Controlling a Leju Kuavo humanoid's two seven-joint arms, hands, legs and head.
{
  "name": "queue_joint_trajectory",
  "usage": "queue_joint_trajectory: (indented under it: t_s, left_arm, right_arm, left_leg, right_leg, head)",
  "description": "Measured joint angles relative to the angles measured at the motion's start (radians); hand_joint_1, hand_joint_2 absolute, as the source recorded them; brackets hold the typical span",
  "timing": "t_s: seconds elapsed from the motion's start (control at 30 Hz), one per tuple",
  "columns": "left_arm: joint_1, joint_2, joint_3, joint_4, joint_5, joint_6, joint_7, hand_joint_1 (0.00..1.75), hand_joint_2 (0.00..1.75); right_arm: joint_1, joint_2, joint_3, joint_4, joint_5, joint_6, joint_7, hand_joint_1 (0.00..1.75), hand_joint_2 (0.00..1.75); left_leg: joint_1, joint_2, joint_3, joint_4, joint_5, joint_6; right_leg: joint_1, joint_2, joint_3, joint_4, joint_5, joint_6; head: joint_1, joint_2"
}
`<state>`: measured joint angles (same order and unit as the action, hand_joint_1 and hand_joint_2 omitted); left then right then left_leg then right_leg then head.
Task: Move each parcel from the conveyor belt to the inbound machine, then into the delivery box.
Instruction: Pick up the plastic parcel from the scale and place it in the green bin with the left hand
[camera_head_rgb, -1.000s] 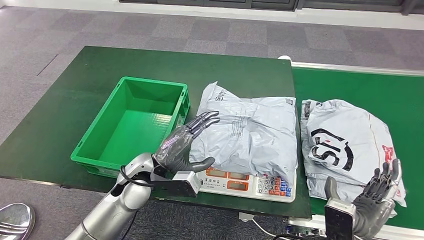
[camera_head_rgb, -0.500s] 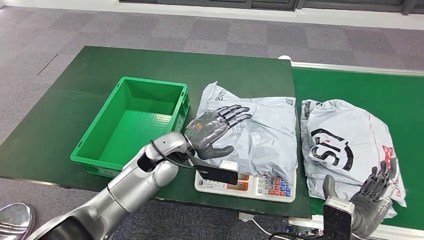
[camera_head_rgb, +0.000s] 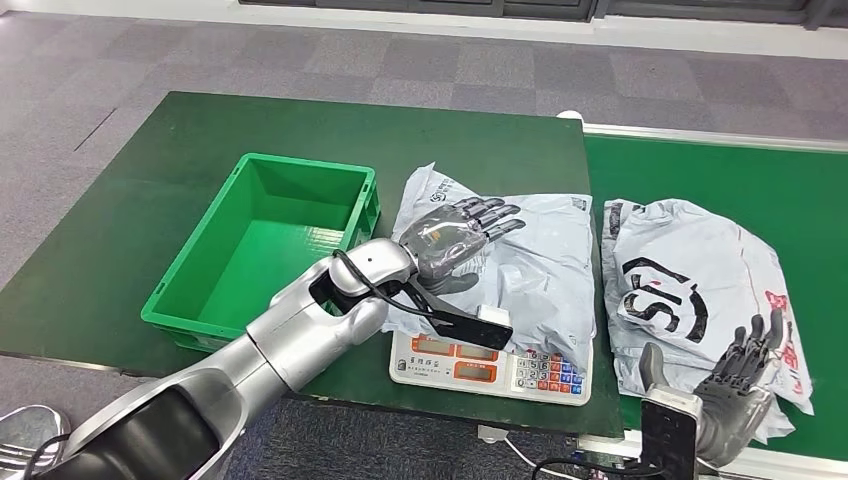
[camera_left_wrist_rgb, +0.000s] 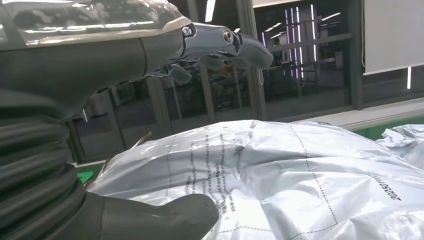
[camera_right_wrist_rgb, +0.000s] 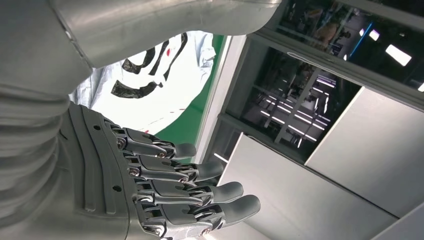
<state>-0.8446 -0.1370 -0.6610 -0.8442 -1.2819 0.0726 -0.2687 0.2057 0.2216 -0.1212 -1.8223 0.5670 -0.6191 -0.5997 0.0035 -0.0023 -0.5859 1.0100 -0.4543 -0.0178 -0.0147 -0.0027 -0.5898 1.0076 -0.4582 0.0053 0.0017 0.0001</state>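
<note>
Now left hand (camera_head_rgb: 455, 232) spread above parcel (camera_head_rgb: 520, 270)

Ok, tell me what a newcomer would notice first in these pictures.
First, the left hand spread above the grey parcel that lies on the scale at the table's front edge. Next, the empty green crate to the left of the scale. Then the second parcel with black lettering on the green belt, the open right hand at its near edge.
</note>
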Motion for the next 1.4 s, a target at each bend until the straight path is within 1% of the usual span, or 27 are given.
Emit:
queue_joint_trajectory:
  t_s: [0.2,0.4,0.77,0.97,1.17,1.4]
  left_arm:
    - [-0.036,-0.02,-0.02,0.052,-0.005,0.014,0.006,0.0,1.75]
    - [-0.052,-0.03,-0.03,0.08,-0.008,0.013,0.007,0.0,1.75]
    - [-0.095,-0.074,-0.077,0.189,-0.004,-0.051,-0.032,0.0,1.75]
    - [-0.115,-0.11,-0.105,0.26,-0.004,-0.084,-0.04,0.0,1.75]
    - [-0.14,-0.138,-0.122,0.321,0.014,-0.093,-0.039,0.0,1.75]
    - [-0.173,-0.145,-0.123,0.361,0.081,-0.088,-0.031,0.0,1.75]
  right_arm:
    - [0.0,0.0,0.0,0.005,-0.01,0.0,-0.006,0.0,1.75]
    - [0.0,0.0,0.0,0.006,-0.015,-0.002,-0.012,0.0,1.75]
    - [0.004,-0.001,0.0,0.014,-0.033,-0.014,-0.024,0.0,1.75]
    - [0.004,-0.003,0.005,0.024,-0.037,-0.027,-0.031,0.0,1.75]
    - [0.005,-0.01,0.017,0.04,-0.053,-0.049,-0.036,0.0,1.75]
    - [0.012,-0.024,0.032,0.057,-0.07,-0.074,-0.039,0.0,1.75]
  left_leg:
    - [0.0,0.0,0.0,0.0,0.0,0.0]
    - [0.0,0.0,0.0,0.0,0.0,0.0]
    - [0.0,0.0,0.0,0.0,0.0,0.0]
    - [0.0,0.0,0.0,0.0,0.0,0.0]
    - [0.0,0.0,0.0,0.0,0.0,0.0]
    - [0.0,0.0,0.0,0.0,0.0,0.0]
  right_leg:
    - [0.0,0.0,0.0,0.0,0.0,0.0]
    - [0.0,0.0,0.0,0.0,0.0,0.0]
    - [0.0,0.0,0.0,0.0,0.0,0.0]
    - [0.0,0.0,0.0,0.0,0.0,0.0]
    - [0.0,0.0,0.0,0.0,0.0,0.0]
    - [0.0,0.0,0.0,0.0,0.0,0.0]
  head:
    - [0.0,0.0]
    - [0.0,0.0]
    - [0.0,0.0]
    - [0.0,0.0]
    - [0.0,0.0]
    - [0.0,0.0]
